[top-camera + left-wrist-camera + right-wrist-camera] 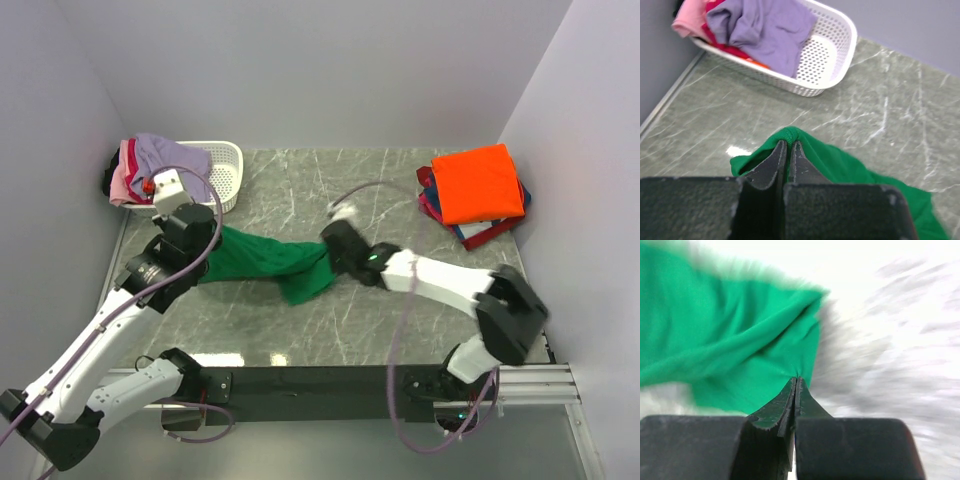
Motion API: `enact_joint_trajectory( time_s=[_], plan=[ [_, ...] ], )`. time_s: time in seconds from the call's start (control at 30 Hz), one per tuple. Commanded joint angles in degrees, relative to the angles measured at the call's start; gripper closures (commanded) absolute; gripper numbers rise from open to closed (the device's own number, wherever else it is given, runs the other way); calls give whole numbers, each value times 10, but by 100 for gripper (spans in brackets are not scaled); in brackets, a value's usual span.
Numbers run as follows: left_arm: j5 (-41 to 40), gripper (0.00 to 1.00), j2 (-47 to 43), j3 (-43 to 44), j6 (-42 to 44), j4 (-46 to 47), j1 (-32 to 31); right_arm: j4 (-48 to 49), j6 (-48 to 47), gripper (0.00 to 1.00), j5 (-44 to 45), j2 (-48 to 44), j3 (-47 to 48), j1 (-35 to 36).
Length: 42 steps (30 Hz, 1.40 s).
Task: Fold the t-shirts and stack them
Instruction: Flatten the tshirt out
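The bright green t-shirt [270, 260] hangs stretched between my two grippers over the middle of the marble table. My left gripper [215, 238] is shut on its ribbed edge [788, 134] at the left end. My right gripper [328, 257] is shut on the cloth [740, 340] at the right end, with a lobe of it drooping below. An orange t-shirt [480, 182] lies folded on top of a stack with red and navy shirts [478, 232] at the back right. A lavender shirt [170, 158] and a pink one [122, 180] lie in the basket.
A white slotted plastic basket [225, 172] stands at the back left, also in the left wrist view [835, 55]. Grey walls close the table on three sides. The right wrist view is motion-blurred.
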Motion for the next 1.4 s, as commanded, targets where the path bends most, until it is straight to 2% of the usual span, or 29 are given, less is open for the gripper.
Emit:
enact_joint_trajectory(
  time_s=[0.0, 0.17, 0.2, 0.23, 0.27, 0.33, 0.37, 0.43, 0.47, 0.53, 0.63, 0.8, 0.9, 1.13, 1.27, 1.37],
  plan=[
    [33, 100, 33, 26, 28, 104, 17, -47, -28, 100, 100, -121, -5, -54],
    [120, 100, 93, 20, 58, 209, 42, -49, -39, 100, 113, -208, -56, -150],
    [167, 97, 130, 23, 60, 213, 68, -49, -36, 100, 107, -210, -67, -164],
    [174, 92, 149, 25, 61, 217, 77, -47, -36, 100, 103, -212, -72, -173],
    [175, 73, 168, 27, 64, 224, 80, -46, -36, 92, 103, -208, -75, -178],
    [182, 63, 203, 30, 62, 220, 79, -45, -34, 72, 98, -205, -80, -179],
    [187, 55, 202, 23, 60, 235, 78, -45, -30, 47, 85, -205, -80, -179],
    [194, 47, 171, -11, 53, 253, 77, -35, -32, 37, 73, -211, -86, -179],
    [194, 37, 155, -25, 45, 260, 76, -32, -31, 32, 63, -213, -87, -179],
    [172, 30, 111, -72, 37, 266, 76, -26, -31, 31, 53, -219, -87, -179],
    [162, 32, 77, -134, -2, 233, 76, -15, -35, 31, 32, -222, -84, -179],
    [205, 37, 36, -256, -89, 203, 76, -6, -32, 31, 7, -221, -86, -179],
    [229, 41, 26, -289, -113, 199, 76, 5, -30, 31, -7, -219, -87, -178],
    [239, 42, 22, -323, -138, 202, 77, 16, -28, 32, -22, -219, -101, -178],
    [255, 43, 91, -316, -140, 203, 77, 17, -26, 31, -32, -228, -108, -178],
    [259, 44, 97, -315, -145, 203, 77, 18, -27, 31, -27, -243, -116, -178]
  ],
)
